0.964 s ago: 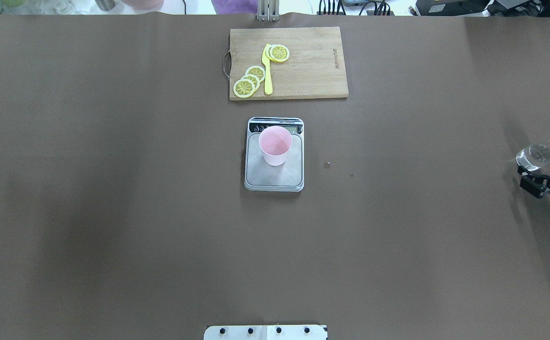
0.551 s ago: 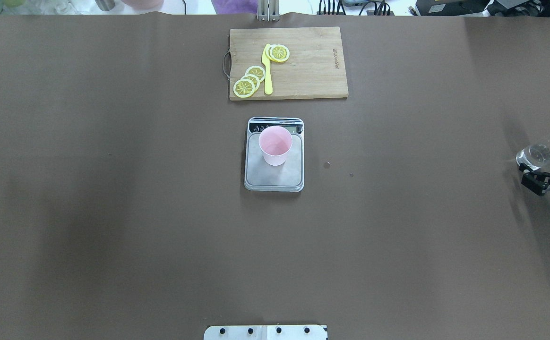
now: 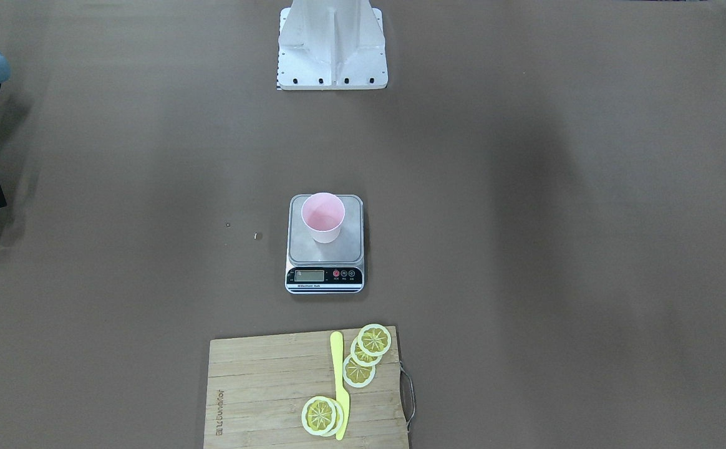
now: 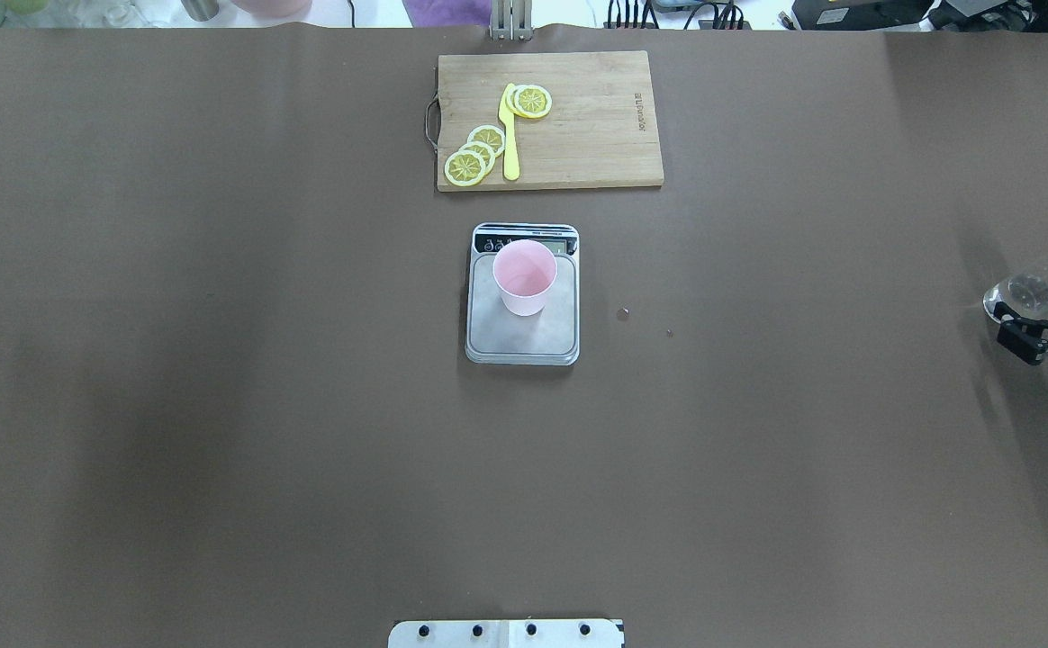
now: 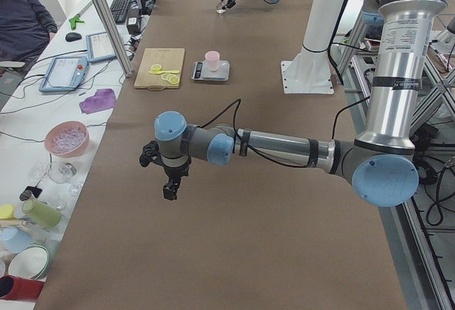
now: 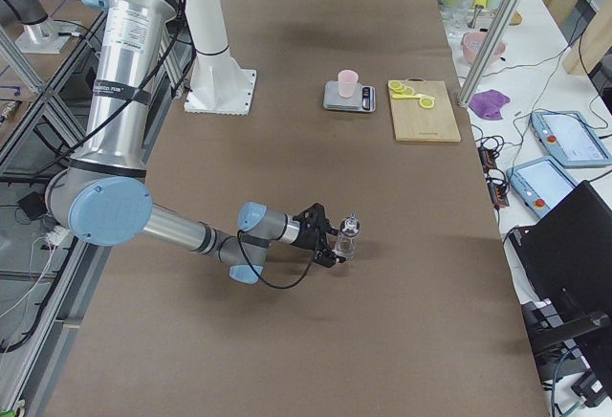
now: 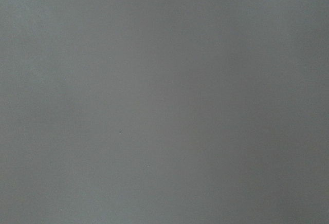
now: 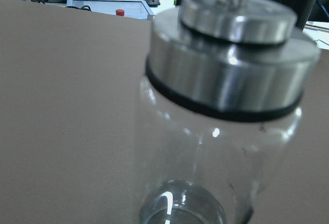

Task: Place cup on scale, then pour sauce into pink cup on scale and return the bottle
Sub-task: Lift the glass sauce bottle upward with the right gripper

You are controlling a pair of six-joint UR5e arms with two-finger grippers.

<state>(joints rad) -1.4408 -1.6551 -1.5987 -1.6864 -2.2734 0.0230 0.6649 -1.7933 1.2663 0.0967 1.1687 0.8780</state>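
Note:
The pink cup [image 4: 524, 275] stands upright on the scale [image 4: 521, 337] at the table's middle; it also shows in the front view [image 3: 322, 216] on the scale [image 3: 325, 252]. The clear bottle [image 4: 1033, 290] with its silver collar stands upright at the table's far right edge, and a little clear sauce [image 8: 182, 203] lies at its bottom. My right gripper [image 4: 1039, 328] is open, its fingertips just beside the bottle [image 6: 346, 237] and apart from it. The bottle [image 8: 221, 131] fills the right wrist view. My left gripper [image 5: 169, 185] hovers over bare table; I cannot tell its state.
A wooden cutting board [image 4: 596, 135] with lemon slices [image 4: 474, 155] and a yellow knife [image 4: 510, 135] lies behind the scale. Two small specks [image 4: 623, 313] lie right of the scale. The robot base [image 3: 332, 43] stands at the near edge.
My right gripper has hardly moved. The bottle, cup and scale have not moved.

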